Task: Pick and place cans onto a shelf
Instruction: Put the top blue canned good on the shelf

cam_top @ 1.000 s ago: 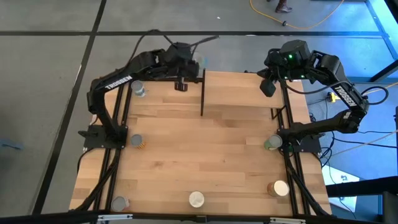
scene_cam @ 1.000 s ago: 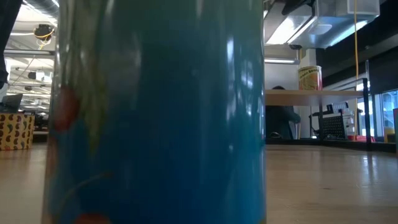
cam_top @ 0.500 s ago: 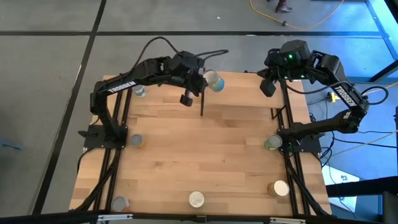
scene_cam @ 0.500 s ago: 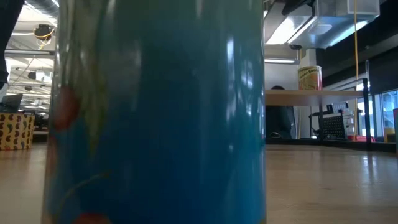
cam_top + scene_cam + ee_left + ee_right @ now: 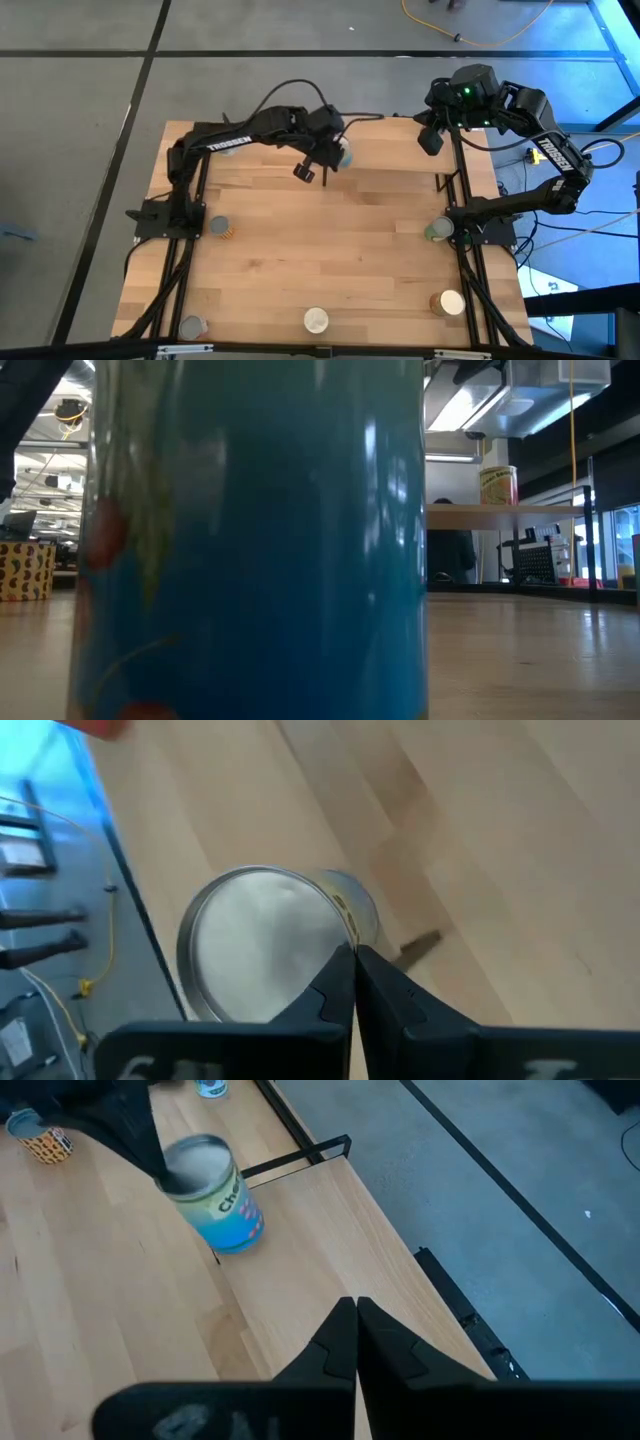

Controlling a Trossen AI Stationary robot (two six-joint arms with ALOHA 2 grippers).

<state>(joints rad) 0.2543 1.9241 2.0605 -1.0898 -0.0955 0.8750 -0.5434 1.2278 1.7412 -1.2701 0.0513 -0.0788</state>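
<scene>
Right wrist view alone shows the can's (image 5: 215,1193) blue label near the shelf (image 5: 300,1270); both end effectors (image 5: 354,982) (image 5: 356,1342) are pressed together. Seven cans, perhaps, are counted overhead.

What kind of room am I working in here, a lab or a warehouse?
It looks like a robotics lab or workshop: a wooden table on a black frame with two mounted arms, bare grey floor with cables, and desks and ceiling ducts behind the cans.
</scene>
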